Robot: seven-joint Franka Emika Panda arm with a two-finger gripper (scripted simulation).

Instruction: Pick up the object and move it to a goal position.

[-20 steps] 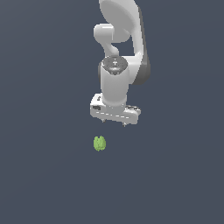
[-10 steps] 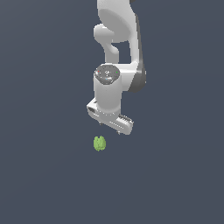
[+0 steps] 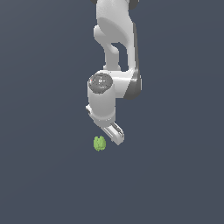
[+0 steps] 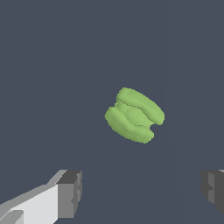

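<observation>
You are looking at a matt, lumpy lime-green object, plastic-like. The arm is showing smooth, faintly glossy white casing; the pincer fingertips are appearing matt grey. The surface is reading flat, matt slate.

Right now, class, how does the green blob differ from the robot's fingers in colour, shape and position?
Colour: the blob is lime green; the fingers are grey with white backing.
Shape: the blob is lumpy and rounded; the fingers are blocky and flat-faced.
Position: the blob lies on the dark surface; the fingers are spread wide, not touching it.
Shared: roughly similar size.
</observation>
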